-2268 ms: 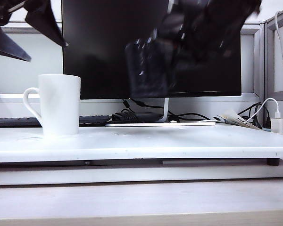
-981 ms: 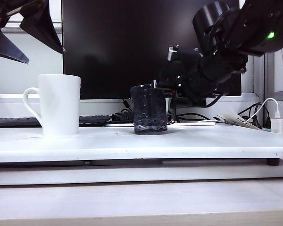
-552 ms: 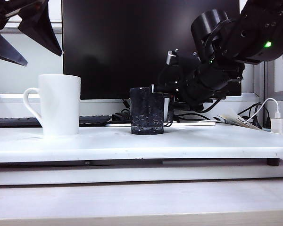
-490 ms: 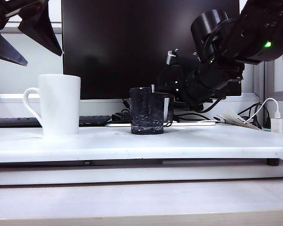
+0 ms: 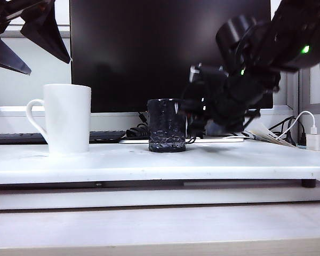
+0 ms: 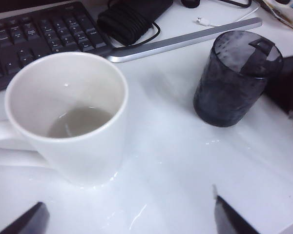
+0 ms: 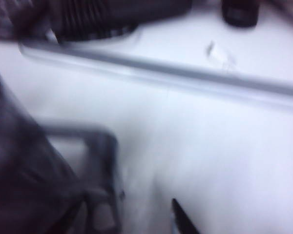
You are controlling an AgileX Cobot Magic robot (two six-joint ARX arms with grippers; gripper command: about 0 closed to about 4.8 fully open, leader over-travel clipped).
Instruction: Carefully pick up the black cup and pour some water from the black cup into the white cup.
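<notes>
Ext. view: white cup stands upright at left-center of frame on the white table, handle pointing to frame left. Black cup stands upright near frame center on same table, well apart from white cup, in front of the dark monitor. Right gripper sits just right of black cup, at its handle side; arm body blurred, a green light at upper right. Can't tell from here if it touches the handle. Left gripper hangs in upper-left corner, above and left of white cup, its dark fingers spread wide, nothing between them. Cables and a charger lie at frame right behind the table edge. Left wrist view: white cup fills left half, a bit of liquid in its bottom; black cup at upper right, upright, wet spots on table near both. Keyboard at upper left, coiled black cable at top. Two left fingertips show at bottom edge, wide apart, holding nothing. Right wrist view: very blurred. Black cup at lower left w/ its thin handle beside it; one dark fingertip at bottom center, apart from handle. Jaws look parted, not pinching the handle, but blur keeps me from being sure.
</notes>
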